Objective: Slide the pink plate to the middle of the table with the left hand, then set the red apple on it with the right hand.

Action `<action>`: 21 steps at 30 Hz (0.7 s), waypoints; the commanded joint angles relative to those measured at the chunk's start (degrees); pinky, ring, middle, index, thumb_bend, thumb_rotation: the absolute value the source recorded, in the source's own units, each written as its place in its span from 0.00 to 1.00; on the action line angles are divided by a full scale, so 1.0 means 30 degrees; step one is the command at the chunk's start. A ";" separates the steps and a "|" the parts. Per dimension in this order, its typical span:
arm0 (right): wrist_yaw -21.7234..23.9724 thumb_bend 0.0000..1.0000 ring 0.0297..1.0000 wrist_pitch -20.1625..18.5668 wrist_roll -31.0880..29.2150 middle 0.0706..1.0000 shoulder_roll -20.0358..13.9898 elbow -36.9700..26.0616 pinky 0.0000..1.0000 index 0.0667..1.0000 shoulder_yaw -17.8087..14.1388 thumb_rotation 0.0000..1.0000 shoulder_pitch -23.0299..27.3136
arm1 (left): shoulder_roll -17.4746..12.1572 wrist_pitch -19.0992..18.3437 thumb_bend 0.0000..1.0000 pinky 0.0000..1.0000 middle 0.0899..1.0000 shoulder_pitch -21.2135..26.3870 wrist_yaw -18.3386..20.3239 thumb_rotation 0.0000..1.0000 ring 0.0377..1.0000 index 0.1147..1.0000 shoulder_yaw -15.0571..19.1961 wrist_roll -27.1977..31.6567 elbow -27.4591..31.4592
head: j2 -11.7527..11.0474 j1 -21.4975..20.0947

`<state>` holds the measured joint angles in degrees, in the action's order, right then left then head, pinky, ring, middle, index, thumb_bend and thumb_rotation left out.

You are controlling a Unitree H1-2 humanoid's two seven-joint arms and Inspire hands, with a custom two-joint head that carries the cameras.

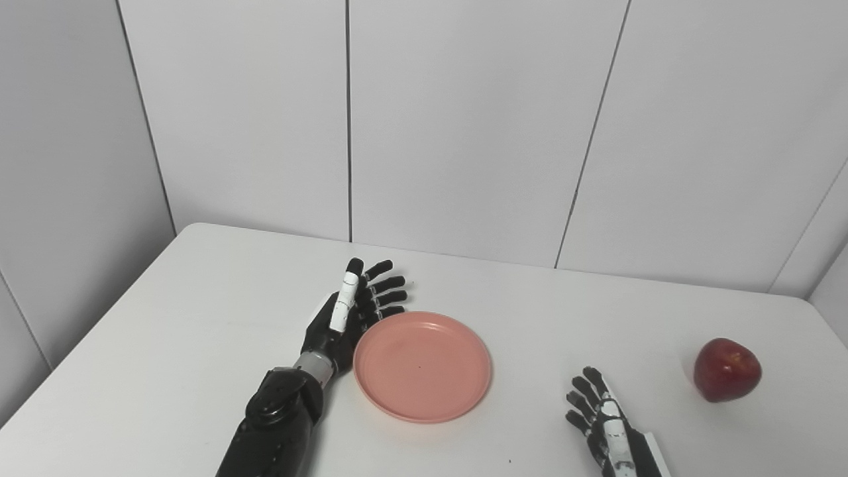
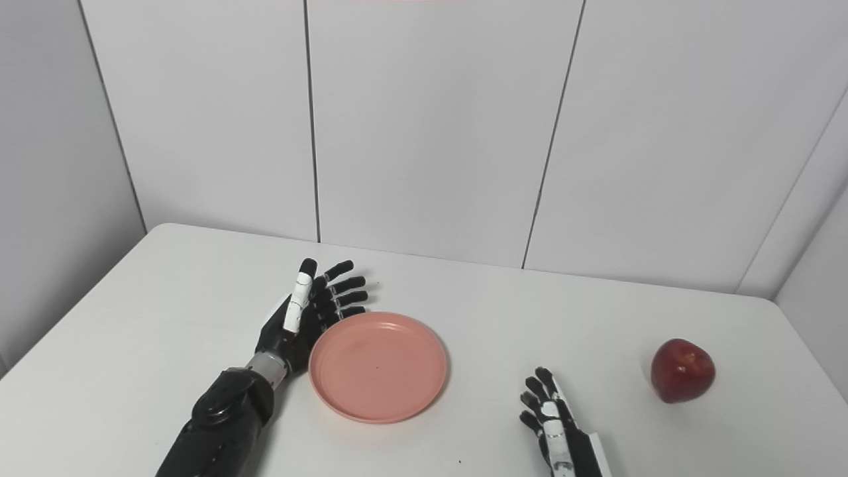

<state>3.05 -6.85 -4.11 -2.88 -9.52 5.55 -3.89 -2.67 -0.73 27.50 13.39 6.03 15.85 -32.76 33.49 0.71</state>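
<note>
A pink plate (image 1: pixel 422 366) lies flat near the middle of the white table (image 1: pixel 199 318). My left hand (image 1: pixel 351 315) stands on its edge right against the plate's left rim, fingers straight and apart, holding nothing. A red apple (image 1: pixel 727 370) sits on the table at the far right. My right hand (image 1: pixel 606 424) rests open at the front of the table, between the plate and the apple, apart from both. The same scene shows in the right eye view, with the plate (image 2: pixel 377 366) and the apple (image 2: pixel 682 370).
White wall panels (image 1: pixel 464 119) stand close behind the table's far edge. The table's right edge runs just past the apple.
</note>
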 commanded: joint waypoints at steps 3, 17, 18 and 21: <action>0.0270 0.88 0.90 -0.0554 0.0154 0.92 0.0599 -0.0217 0.89 0.94 0.0571 1.00 0.0301 | 0.0160 -0.0595 0.91 0.71 0.75 0.0257 -0.0022 0.90 0.75 0.80 -0.0179 -0.0051 0.0059 | 0.0069 -0.0400; -0.0215 0.87 0.90 -0.0118 0.1190 0.92 0.0981 0.0165 0.86 0.94 0.1314 1.00 0.0599 | 0.0792 -0.1710 0.89 0.71 0.75 -0.0027 -0.0591 0.89 0.74 0.79 -0.0866 -0.0503 0.1097 | 0.0179 -0.1512; -0.0215 0.87 0.90 -0.0143 0.1170 0.92 0.1008 0.0164 0.86 0.94 0.1335 1.00 0.0620 | 0.0836 -0.1770 0.90 0.72 0.75 -0.0024 -0.0661 0.89 0.74 0.79 -0.0921 -0.0564 0.1103 | 0.0181 -0.1560; -0.0189 0.86 0.90 -0.0192 0.1114 0.92 0.1064 0.0171 0.86 0.95 0.1388 1.00 0.0672 | 0.0960 -0.2018 0.90 0.72 0.75 -0.0032 -0.0717 0.89 0.74 0.78 -0.0943 -0.0644 0.1170 | 0.0188 -0.1698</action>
<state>1.18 -6.82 -0.70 -1.43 -8.88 8.44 -2.89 -0.12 -5.00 27.03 11.89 3.59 14.32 -29.49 34.10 -4.39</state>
